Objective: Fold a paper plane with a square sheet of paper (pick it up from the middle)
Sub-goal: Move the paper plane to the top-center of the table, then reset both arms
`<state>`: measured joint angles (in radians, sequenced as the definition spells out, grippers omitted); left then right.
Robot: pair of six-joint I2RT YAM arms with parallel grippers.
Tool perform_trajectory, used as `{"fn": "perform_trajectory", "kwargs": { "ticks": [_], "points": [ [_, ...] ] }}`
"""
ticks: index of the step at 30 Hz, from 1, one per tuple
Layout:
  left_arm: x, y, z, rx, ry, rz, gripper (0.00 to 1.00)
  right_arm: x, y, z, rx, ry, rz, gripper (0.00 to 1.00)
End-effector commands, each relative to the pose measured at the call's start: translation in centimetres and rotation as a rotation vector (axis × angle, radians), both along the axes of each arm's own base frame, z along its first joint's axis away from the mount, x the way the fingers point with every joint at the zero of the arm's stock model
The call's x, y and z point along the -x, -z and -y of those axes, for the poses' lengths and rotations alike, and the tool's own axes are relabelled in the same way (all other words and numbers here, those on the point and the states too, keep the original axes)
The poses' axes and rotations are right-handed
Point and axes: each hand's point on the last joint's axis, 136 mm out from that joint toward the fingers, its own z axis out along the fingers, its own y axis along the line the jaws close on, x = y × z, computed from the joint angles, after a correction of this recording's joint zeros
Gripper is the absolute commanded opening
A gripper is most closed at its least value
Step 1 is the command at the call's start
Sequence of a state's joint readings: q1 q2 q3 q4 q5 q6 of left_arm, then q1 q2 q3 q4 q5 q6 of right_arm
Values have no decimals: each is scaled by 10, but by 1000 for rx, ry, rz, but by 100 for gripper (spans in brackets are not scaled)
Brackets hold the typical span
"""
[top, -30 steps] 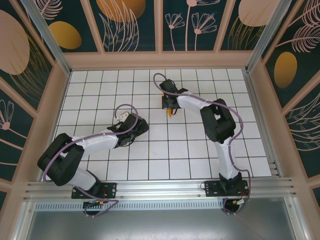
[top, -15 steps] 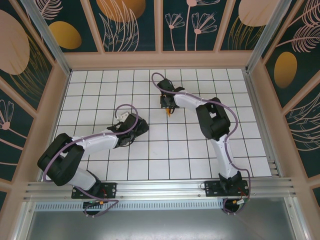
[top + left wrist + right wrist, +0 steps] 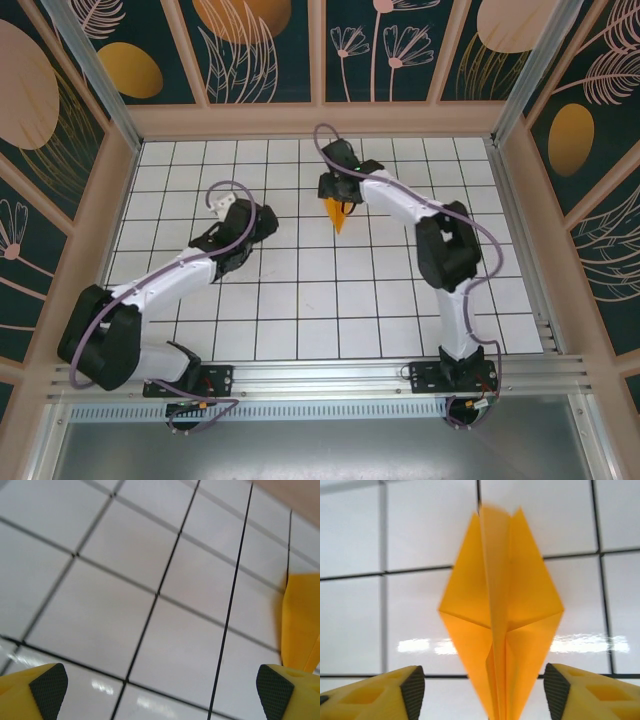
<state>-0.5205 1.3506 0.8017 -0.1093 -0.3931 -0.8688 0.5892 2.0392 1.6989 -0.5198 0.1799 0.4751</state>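
Observation:
The square sheet of paper is folded into an orange-yellow paper plane (image 3: 338, 213) that rests on the white tiles at the middle back of the table. In the right wrist view the paper plane (image 3: 500, 615) shows a raised central crease and two spread wings, its narrow end lying between my fingers. My right gripper (image 3: 337, 199) (image 3: 484, 692) is open around that end, with a gap between the paper and each pad. My left gripper (image 3: 262, 222) (image 3: 160, 687) is open over bare tiles to the left, and the paper plane's edge (image 3: 300, 620) shows at the right of its view.
The white gridded table (image 3: 300, 300) is boxed in by wooden walls, with a dark patterned wall (image 3: 250, 50) at the back. A metal rail (image 3: 320, 375) carries both arm bases at the near edge. Cables loop over both arms.
My right gripper has gone from shut to open, letting go of the paper plane, and has risen. My left arm has swung left and further out.

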Motion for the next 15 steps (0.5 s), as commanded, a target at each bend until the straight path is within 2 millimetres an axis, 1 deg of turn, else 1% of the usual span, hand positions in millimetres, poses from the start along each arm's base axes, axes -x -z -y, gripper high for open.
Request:
{"fn": "perform_trajectory", "kwargs": {
  "ticks": [1,3,4,6,7,9,10,12,13,15],
  "points": [
    [-7,-39,-37,-171,-55,99,99,3,-80,30,-91,57,176,74],
    [-4,-55,-56,-240,-98,157,98,15,-100,48,-93,87,259,80],
    [-1,-62,-65,-276,-116,187,99,14,-108,77,-80,152,308,83],
    [5,-73,-83,-332,-160,246,98,22,-118,112,-60,227,381,90],
    [10,-75,-93,-359,-188,267,99,26,-121,134,-45,270,415,94],
    [20,-80,-114,-415,-263,303,98,36,-120,172,-9,349,457,99],
    [26,-79,-125,-448,-296,317,99,42,-118,190,18,389,478,99],
    [37,-76,-142,-511,-345,335,99,51,-107,223,69,469,493,99],
    [42,-74,-151,-542,-369,353,99,56,-100,239,95,506,494,99],
    [50,-72,-161,-582,-384,383,98,63,-89,261,143,554,500,99]
  ]
}}
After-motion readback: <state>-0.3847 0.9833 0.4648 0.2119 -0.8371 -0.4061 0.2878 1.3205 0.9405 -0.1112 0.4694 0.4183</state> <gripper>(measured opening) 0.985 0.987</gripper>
